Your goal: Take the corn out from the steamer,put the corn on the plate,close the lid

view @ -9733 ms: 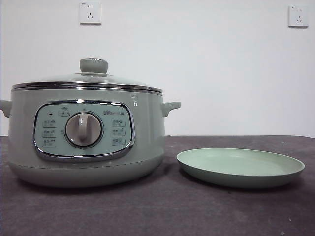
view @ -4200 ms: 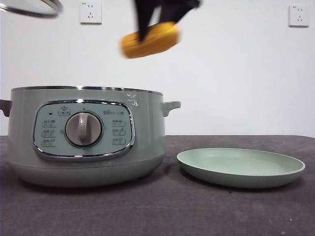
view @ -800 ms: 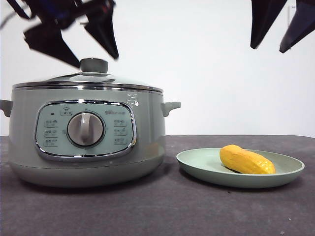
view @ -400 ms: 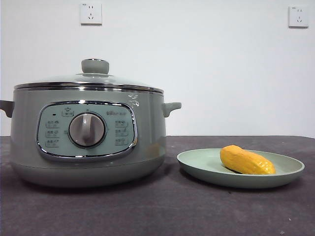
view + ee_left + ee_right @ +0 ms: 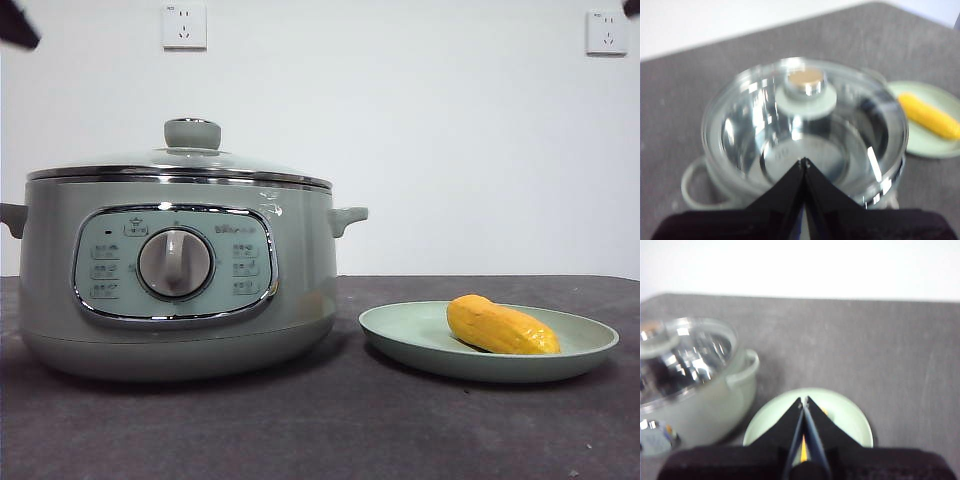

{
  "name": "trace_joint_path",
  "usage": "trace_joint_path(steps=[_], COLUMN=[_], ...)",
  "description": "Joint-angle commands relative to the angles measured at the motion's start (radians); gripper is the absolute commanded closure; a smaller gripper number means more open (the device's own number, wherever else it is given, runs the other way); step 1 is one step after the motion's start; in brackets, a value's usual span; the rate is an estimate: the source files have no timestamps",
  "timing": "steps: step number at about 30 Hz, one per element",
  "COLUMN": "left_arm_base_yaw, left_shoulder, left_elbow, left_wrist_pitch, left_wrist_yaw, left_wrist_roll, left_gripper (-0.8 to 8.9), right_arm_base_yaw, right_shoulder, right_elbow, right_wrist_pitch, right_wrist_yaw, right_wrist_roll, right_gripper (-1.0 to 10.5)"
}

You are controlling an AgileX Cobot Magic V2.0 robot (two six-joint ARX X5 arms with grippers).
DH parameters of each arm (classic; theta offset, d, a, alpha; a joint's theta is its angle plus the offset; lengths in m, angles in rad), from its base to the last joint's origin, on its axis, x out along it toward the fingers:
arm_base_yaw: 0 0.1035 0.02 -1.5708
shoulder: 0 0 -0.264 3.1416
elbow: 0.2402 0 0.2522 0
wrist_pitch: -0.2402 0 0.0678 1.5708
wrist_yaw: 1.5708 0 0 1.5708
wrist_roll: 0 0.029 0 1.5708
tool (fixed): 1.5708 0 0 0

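Compared with a second ago both arms have lifted away from the pot and plate; in the front view only dark tips remain at the top corners. The lid (image 5: 180,165) sits square on the steamer (image 5: 175,275), chrome rim on chrome rim, knob up, so closing looks done. The corn (image 5: 502,326) lies on its side in the plate (image 5: 400,340), toward the edge far from the pot, resting flat so it should not roll. The left claw (image 5: 803,161) hangs above the lid, jaws pressed together, gripping nothing; the right claw (image 5: 803,400) hangs above the plate, likewise clenched and empty. All three steps look finished, arms just retreating. Wrist views are blurred: the right claw covers most of the corn, and the pot's inside shows only as reflections through the glass. The counter (image 5: 320,430) is dark grey.
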Motion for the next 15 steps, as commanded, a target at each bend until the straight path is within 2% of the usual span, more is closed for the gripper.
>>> trace_joint_path(steps=[1,3,7,15], left_arm_base_yaw=[-0.002,-0.002,-0.002,-0.002], left_shoulder=[-0.004,0.003,0.013,0.020], left_elbow=[0.001,0.001,0.001,0.001], left_wrist_pitch=[-0.027,-0.059,-0.106,-0.110], left_wrist_yaw=[-0.002,-0.002,-0.001,-0.002], left_wrist_roll=[0.008,0.008,0.008,0.008], left_gripper=[8.17,8.17,8.17,8.17], right_arm_base_yaw=[0.000,0.000,0.001,0.000], right_shoulder=[0.004,0.004,0.006,0.006], right_elbow=[-0.009,-0.009,-0.008,-0.009], right_wrist_pitch=[-0.019,-0.037,-0.074,-0.126], right_wrist_yaw=[0.034,0.058,0.051,0.054], right_wrist_roll=[0.024,0.023,0.023,0.023], right_gripper=[9.4,9.4,9.4,9.4])
